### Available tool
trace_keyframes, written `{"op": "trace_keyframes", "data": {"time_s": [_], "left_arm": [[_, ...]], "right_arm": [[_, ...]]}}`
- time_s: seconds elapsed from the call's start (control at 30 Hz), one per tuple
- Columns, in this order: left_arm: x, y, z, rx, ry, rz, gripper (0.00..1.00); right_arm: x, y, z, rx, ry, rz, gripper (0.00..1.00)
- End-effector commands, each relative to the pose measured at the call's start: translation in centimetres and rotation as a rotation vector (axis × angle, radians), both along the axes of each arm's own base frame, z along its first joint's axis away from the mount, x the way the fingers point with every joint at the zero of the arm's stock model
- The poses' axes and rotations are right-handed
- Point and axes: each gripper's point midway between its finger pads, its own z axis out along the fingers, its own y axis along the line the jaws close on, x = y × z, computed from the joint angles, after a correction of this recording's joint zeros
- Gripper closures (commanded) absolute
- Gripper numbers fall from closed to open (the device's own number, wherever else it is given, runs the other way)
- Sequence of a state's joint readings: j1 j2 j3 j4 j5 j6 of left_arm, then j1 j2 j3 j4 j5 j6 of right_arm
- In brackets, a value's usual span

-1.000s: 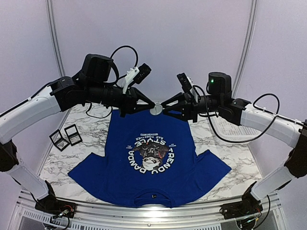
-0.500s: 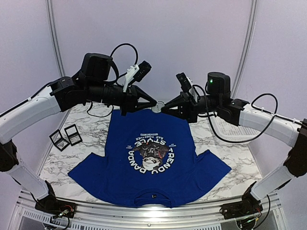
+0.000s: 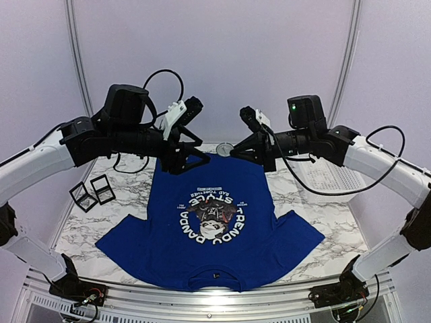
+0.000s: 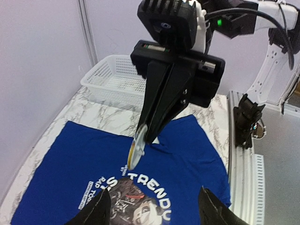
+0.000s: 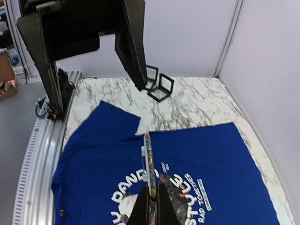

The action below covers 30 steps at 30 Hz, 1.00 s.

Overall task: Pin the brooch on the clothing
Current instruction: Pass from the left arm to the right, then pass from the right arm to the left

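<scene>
1. The right jaws are closed on the brooch [image 3: 224, 149], a small round disc held in the air just above centre in the top view.
2. The left jaws stand open and empty, near the brooch on its left, not touching it.
3. The blue T-shirt [image 3: 168, 235] lies flat on the marble counter [image 3: 337, 210] at centre frame, panda print facing up.

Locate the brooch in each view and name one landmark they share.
Top external: brooch, centre, in the right pincer, by the T-shirt's far edge.
Left wrist: centre, pale disc in that pincer.
Right wrist: lower centre, edge-on.
Shared landmark: panda print.
</scene>
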<state>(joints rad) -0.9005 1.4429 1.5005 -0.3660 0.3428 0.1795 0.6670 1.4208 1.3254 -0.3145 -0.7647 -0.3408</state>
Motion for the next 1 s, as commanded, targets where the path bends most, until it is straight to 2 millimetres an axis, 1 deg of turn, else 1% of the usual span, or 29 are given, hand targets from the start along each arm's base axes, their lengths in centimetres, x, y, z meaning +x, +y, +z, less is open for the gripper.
{"op": "trace_keyframes", "data": {"time_s": [0.0, 0.13, 0.27, 0.33, 0.43, 0.5, 0.57, 0.6, 0.9, 0.97], "left_arm": [[0.6, 2.4, 1.1, 0.039, -0.163, 0.074, 0.33], [-0.3, 1.3, 0.5, 0.052, -0.178, 0.004, 0.32], [-1.2, -0.3, -0.2, 0.085, -0.228, -0.058, 0.33], [-1.4, -0.8, -0.2, 0.092, -0.251, -0.071, 0.37], [-1.6, -2.1, 0.3, 0.059, -0.249, -0.093, 0.5], [-1.9, -2.8, 0.6, 0.041, -0.25, -0.116, 0.54], [-1.9, -3.1, 0.9, 0.022, -0.252, -0.112, 0.63], [-1.7, -3.2, 1.0, 0.015, -0.251, -0.105, 0.65], [-0.6, -3.2, 1.9, -0.008, -0.278, -0.042, 0.66], [-0.7, -3.4, 1.8, -0.012, -0.277, -0.05, 0.68]], "right_arm": [[-0.2, -2.2, -0.7, -0.254, -0.21, -0.094, 1.0], [-1.8, -2.1, 1.5, -0.234, -0.288, -0.052, 1.0], [-2.4, -1.9, 2.9, -0.224, -0.343, -0.052, 1.0], [-3.4, -1.8, 3.9, -0.184, -0.351, -0.02, 1.0], [-4.1, -1.5, 4.7, -0.141, -0.367, -0.002, 1.0], [-4.2, -1.4, 4.8, -0.135, -0.373, -0.001, 1.0], [-4.3, -1.4, 4.7, -0.135, -0.373, 0.0, 1.0], [-4.3, -1.4, 4.5, -0.138, -0.371, 0.001, 1.0], [-4.6, -1.2, 3.7, -0.144, -0.352, 0.026, 1.0], [-4.6, -1.1, 3.6, -0.14, -0.35, 0.028, 1.0]]}}
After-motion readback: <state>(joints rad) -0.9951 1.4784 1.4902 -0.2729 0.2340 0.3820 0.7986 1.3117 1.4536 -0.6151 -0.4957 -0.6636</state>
